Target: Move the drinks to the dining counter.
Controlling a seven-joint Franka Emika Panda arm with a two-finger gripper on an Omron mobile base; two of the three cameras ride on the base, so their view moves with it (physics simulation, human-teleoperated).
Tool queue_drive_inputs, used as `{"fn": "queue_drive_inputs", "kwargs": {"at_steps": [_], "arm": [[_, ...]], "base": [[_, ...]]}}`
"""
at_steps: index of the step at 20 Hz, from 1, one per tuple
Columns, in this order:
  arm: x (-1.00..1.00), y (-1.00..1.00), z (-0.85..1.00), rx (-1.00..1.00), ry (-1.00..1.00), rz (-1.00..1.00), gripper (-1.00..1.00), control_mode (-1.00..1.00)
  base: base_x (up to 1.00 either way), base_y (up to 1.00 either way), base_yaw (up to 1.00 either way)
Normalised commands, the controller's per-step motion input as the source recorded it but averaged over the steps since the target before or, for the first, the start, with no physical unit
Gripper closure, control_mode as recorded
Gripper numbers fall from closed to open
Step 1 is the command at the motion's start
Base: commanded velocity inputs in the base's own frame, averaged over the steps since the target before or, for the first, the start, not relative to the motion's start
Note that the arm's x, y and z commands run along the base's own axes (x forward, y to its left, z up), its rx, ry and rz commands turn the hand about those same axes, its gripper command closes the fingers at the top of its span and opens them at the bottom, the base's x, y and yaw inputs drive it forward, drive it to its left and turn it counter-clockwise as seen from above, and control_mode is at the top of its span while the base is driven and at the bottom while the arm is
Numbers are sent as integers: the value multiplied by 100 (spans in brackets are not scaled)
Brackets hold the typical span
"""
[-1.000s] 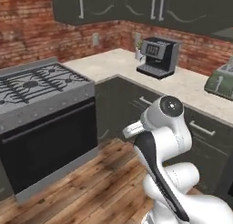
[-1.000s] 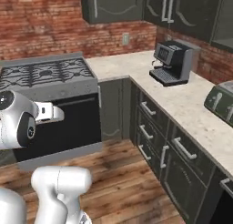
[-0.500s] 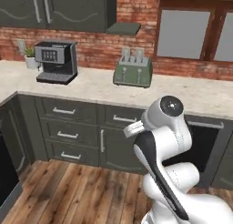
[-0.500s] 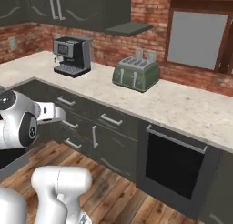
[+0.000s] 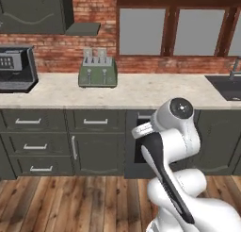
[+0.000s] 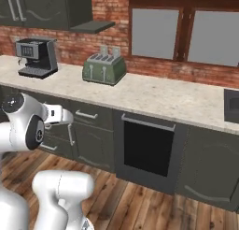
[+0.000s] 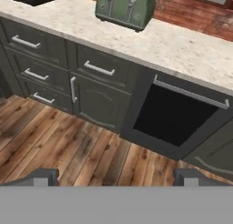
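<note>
Gripper is released, jaws wide, holding nothing, aimed at floor in front of dark cabinets. No drinks in view on the stone counter w/ green toaster; direction to them cannot be told.

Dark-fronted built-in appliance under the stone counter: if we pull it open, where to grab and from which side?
Take the long silver bar handle along the top edge of the dark appliance door, near mid-span. Come straight at the front, one finger above and one below: the bar runs horizontally and appears to stand off the panel. The hand is open.
</note>
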Motion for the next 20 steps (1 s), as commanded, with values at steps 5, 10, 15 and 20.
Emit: {"fn": "queue_drive_inputs", "kwargs": {"at_steps": [5,10,15,20], "arm": [[0,0,0,0,0,0,-100,100],[0,0,0,0,0,0,-100,100],[0,0,0,0,0,0,-100,100],[0,0,0,0,0,0,-100,100]], "base": [[-5,-10,-20],[0,-21,-94],[6,-14,-18],[28,-75,0]]}}
